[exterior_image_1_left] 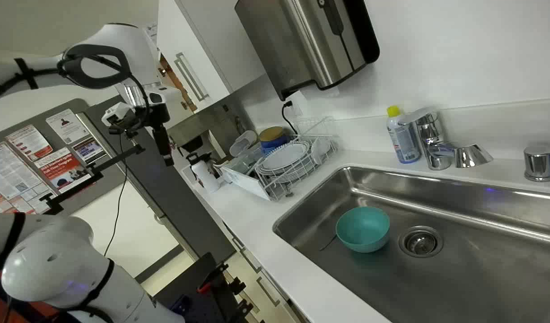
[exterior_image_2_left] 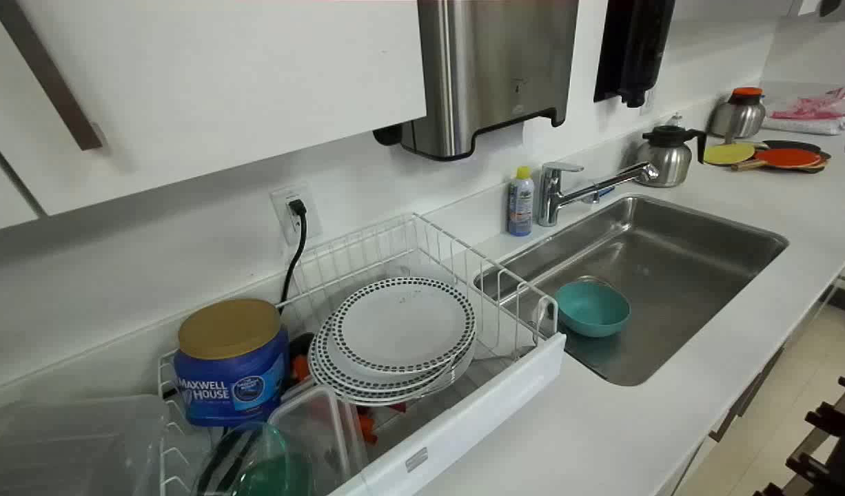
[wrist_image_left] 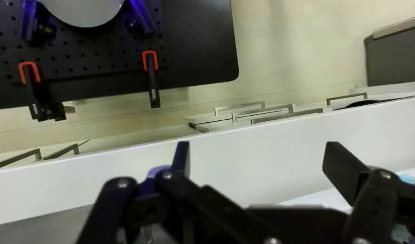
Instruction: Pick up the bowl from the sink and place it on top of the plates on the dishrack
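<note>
The teal bowl [exterior_image_1_left: 364,229] sits upright in the steel sink [exterior_image_1_left: 477,282], beside the round drain. It also shows in an exterior view [exterior_image_2_left: 593,308]. A thin dark strip lies beside the bowl. A stack of white plates with dark-patterned rims [exterior_image_2_left: 405,324] lies in the white wire dishrack [exterior_image_2_left: 477,406]; the plates also show in an exterior view [exterior_image_1_left: 284,157]. My gripper [exterior_image_1_left: 167,158] is high in the air, left of the dishrack and far from the bowl. In the wrist view the gripper [wrist_image_left: 258,162] is open, with nothing between its fingers. The bowl is out of the wrist view.
A chrome faucet [exterior_image_1_left: 436,148] and a spray bottle [exterior_image_1_left: 403,137] stand behind the sink. A blue coffee tub [exterior_image_2_left: 231,362] and clear containers crowd the rack's far end. A paper towel dispenser [exterior_image_2_left: 491,76] and cabinet [exterior_image_2_left: 209,83] hang above the counter [exterior_image_2_left: 526,441].
</note>
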